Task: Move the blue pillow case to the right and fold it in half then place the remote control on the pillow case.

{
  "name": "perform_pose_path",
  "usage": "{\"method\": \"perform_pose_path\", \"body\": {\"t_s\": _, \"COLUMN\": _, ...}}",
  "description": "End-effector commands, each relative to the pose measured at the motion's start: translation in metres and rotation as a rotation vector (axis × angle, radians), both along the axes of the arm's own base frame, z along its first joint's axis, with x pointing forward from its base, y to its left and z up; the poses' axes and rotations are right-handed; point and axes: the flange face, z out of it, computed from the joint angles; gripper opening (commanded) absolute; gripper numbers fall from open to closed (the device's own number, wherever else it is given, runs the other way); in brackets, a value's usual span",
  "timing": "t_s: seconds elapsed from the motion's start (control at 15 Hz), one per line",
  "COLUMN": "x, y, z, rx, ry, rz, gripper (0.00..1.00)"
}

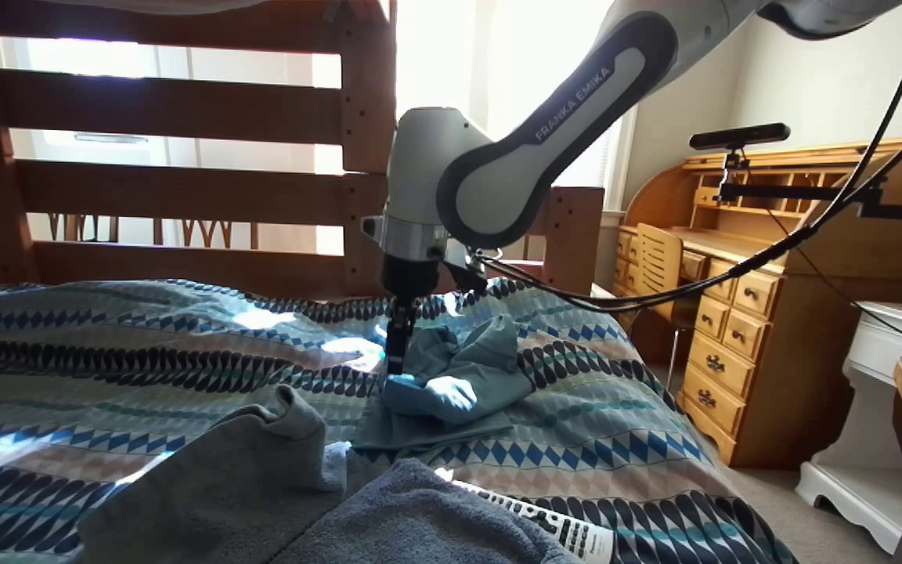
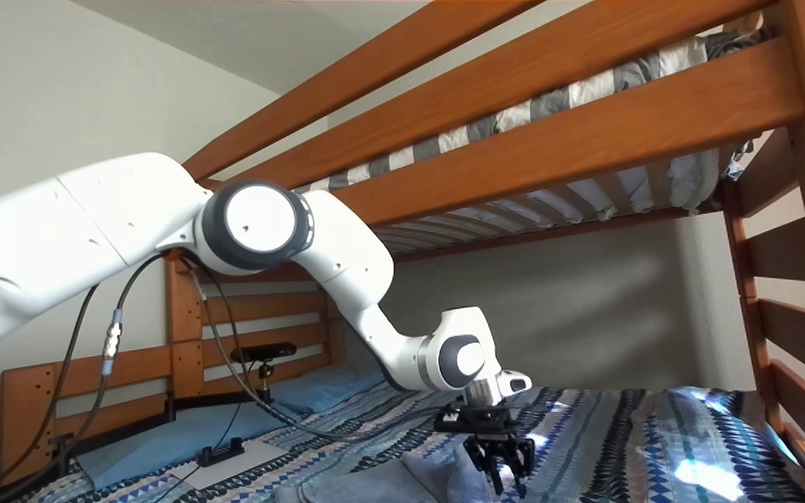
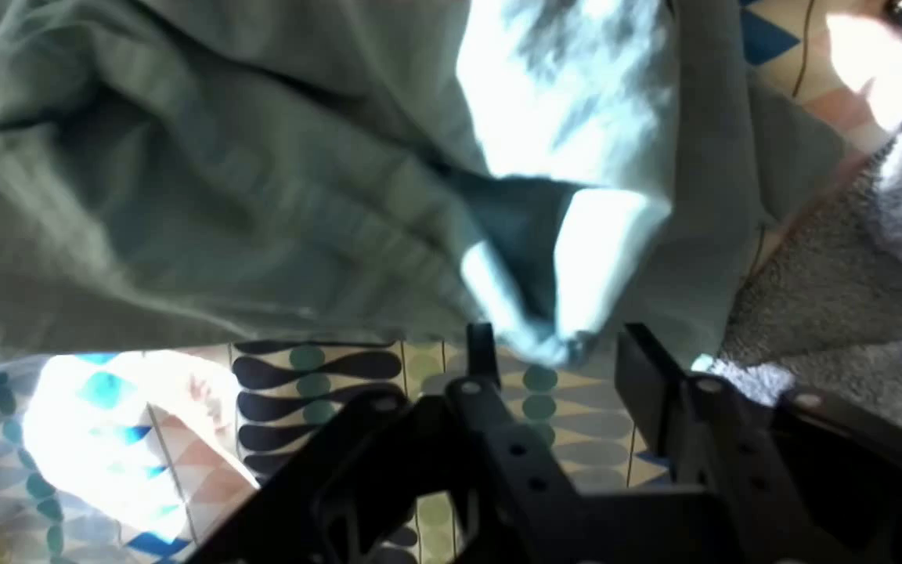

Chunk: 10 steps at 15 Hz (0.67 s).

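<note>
The blue-green pillow case (image 1: 474,384) lies crumpled on the patterned bed cover, with a flat layer under its folds. It fills the upper part of the wrist view (image 3: 263,196). My gripper (image 1: 396,370) points down at the near left edge of it. In the wrist view the gripper (image 3: 561,345) is open, and a sunlit bunched corner of the pillow case lies between its fingertips, with gaps on both sides. In an exterior view the gripper (image 2: 509,483) shows apart-spread fingers. The white remote control (image 1: 576,533) lies on the bed, partly covered by a grey-blue towel.
Grey-blue towels (image 1: 427,517) lie heaped in front of the pillow case; they show in an exterior view too (image 2: 367,482). The wooden bed end (image 1: 185,188) stands behind. An upper bunk (image 2: 549,147) overhangs the bed. Light blue pillows (image 2: 151,436) lie at the headboard.
</note>
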Motion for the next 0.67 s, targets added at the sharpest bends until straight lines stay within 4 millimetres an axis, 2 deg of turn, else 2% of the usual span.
{"method": "perform_pose_path", "body": {"t_s": 0.0, "x": -0.008, "y": -0.012, "z": 0.075, "rx": -0.096, "ry": -0.011, "rz": -0.038, "gripper": 0.76}}
{"method": "perform_pose_path", "body": {"t_s": 0.2, "x": -0.005, "y": -0.040, "z": 0.128, "rx": -0.110, "ry": -0.047, "rz": -0.107, "gripper": 0.99}}
{"method": "perform_pose_path", "body": {"t_s": 0.33, "x": -0.007, "y": -0.061, "z": 0.154, "rx": -0.105, "ry": -0.083, "rz": -0.138, "gripper": 1.00}}
{"method": "perform_pose_path", "body": {"t_s": 0.4, "x": 0.011, "y": -0.042, "z": 0.137, "rx": -0.093, "ry": -0.070, "rz": -0.104, "gripper": 0.94}}
{"method": "perform_pose_path", "body": {"t_s": 0.47, "x": 0.009, "y": -0.052, "z": 0.148, "rx": -0.095, "ry": -0.077, "rz": -0.117, "gripper": 1.00}}
{"method": "perform_pose_path", "body": {"t_s": 0.6, "x": 0.005, "y": -0.062, "z": 0.157, "rx": -0.097, "ry": -0.075, "rz": -0.129, "gripper": 1.00}}
